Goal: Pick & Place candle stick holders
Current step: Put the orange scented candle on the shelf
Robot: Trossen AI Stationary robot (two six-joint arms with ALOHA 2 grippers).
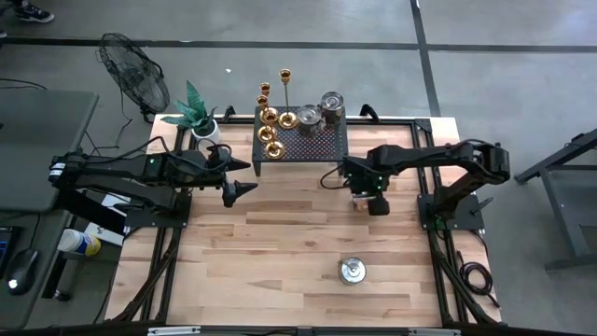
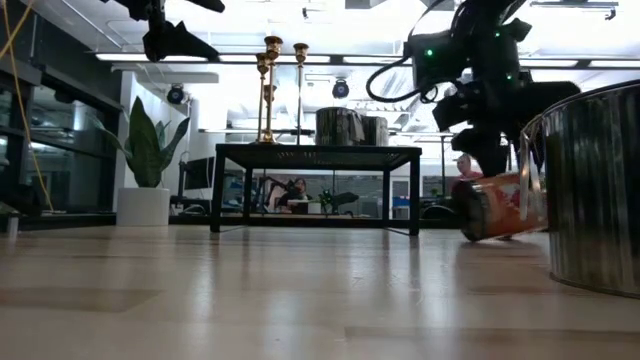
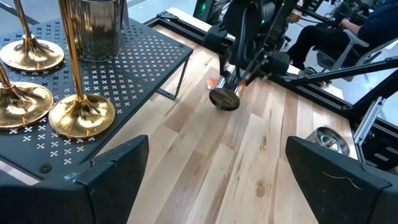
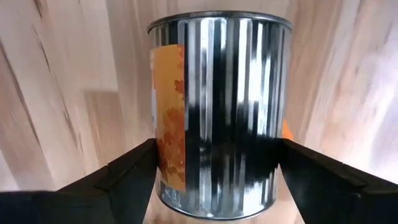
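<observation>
Holding a shiny ribbed tin can (image 4: 217, 112) with an orange label, the right claw (image 1: 370, 198) hangs low over the wooden table (image 1: 280, 271), just in front of the little black rack (image 1: 322, 140). Its two fingers sit on both sides of the can, gripping it, and in the low view the can looks tipped on its side, close to the wood.

The left claw (image 1: 244, 177) waits up in the air beside the rack, fingers spread wide and holding nothing.

The gold candle stick holders (image 1: 273, 121) are all at the rack: most stand on its top with two more tins (image 1: 322, 109), and a few look to be right at its far edge. None of them has been picked yet. Another tin (image 1: 352, 272) sits alone, well in front of the rack.

What could go wrong? The can is round, so I think it might slip or roll away if the grip loosens. Also, the holders are tall and thin and stand close together. A claw reaching for one could bump its neighbor and knock it over.
</observation>
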